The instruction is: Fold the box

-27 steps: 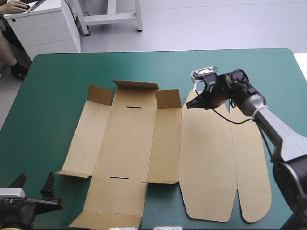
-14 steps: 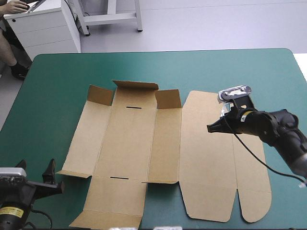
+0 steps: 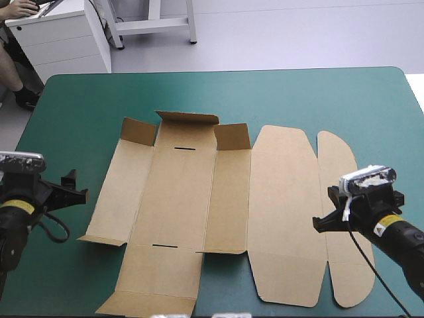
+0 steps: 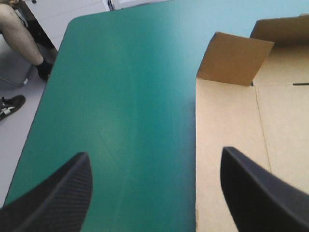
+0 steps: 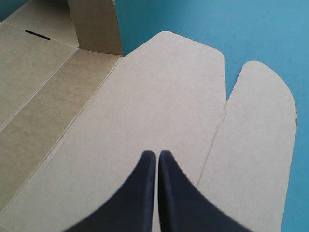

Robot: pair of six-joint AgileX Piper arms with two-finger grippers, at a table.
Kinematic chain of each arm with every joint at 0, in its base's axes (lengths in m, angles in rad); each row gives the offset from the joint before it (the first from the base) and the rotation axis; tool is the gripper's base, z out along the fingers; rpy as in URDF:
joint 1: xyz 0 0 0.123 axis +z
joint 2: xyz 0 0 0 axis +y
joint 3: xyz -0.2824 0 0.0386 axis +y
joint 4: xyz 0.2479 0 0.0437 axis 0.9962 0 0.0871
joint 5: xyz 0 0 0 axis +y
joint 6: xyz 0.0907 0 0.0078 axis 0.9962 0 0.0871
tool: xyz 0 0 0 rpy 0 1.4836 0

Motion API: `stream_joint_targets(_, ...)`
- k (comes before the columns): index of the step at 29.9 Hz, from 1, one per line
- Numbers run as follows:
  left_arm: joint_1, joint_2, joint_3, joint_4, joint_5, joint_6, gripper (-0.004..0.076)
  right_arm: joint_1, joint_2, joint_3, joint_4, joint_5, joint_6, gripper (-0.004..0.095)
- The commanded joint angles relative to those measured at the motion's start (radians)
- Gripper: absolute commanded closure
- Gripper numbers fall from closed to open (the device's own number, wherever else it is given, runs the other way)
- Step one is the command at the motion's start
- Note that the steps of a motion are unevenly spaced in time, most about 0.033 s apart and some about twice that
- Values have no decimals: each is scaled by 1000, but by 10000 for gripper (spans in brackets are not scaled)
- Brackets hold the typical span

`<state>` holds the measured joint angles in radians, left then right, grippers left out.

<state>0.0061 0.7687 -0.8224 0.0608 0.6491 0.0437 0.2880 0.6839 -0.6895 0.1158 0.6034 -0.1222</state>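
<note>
Nearest you, your right gripper (image 5: 157,153), black fingers pressed together on nothing, is poised over the rounded lid panel (image 5: 159,96) at 4 o'clock of the flat brown cardboard box (image 3: 175,199). Your left gripper (image 4: 154,153) is standing spread wide at 9 o'clock, likely lining up on the side wall's edge. The box is lying mid-bench on the teal-green cover (image 3: 86,99). Toward 12 o'clock, three small flaps (image 3: 187,118) are standing raised.

Wide bare tabletop (image 3: 298,93) beyond the box (image 3: 179,199) and to its left, three upright flaps (image 3: 186,123) along the box's far edge block low passes, its right panels (image 3: 285,212) lie flat
</note>
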Motion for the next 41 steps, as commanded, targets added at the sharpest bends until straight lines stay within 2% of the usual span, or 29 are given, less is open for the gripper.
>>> stream_joint_targets(1,-5,122,-93,6,-18,2,198,-6,-82,30,-9,-75,-10,909)
stream_joint_targets(6,9,247,-171,-55,30,79,198,-6,-162,89,0,-68,-10,909)
stream_joint_targets(9,78,332,-210,-159,70,165,198,-6,-178,95,13,-43,-10,909)
stream_joint_targets(11,172,396,-226,-318,130,264,198,-6,-181,97,20,-25,-10,909)
stream_joint_targets(16,440,567,-229,-772,403,586,198,-6,-185,97,4,-26,-10,909)
stream_joint_targets(18,494,612,-229,-854,439,627,198,-6,-185,97,2,-26,-10,908)
stream_joint_targets(27,502,732,-229,-822,544,655,198,-6,-192,97,2,-15,-10,909)
stream_joint_targets(41,317,837,-220,-716,618,651,198,-6,-192,97,-36,-40,-10,909)
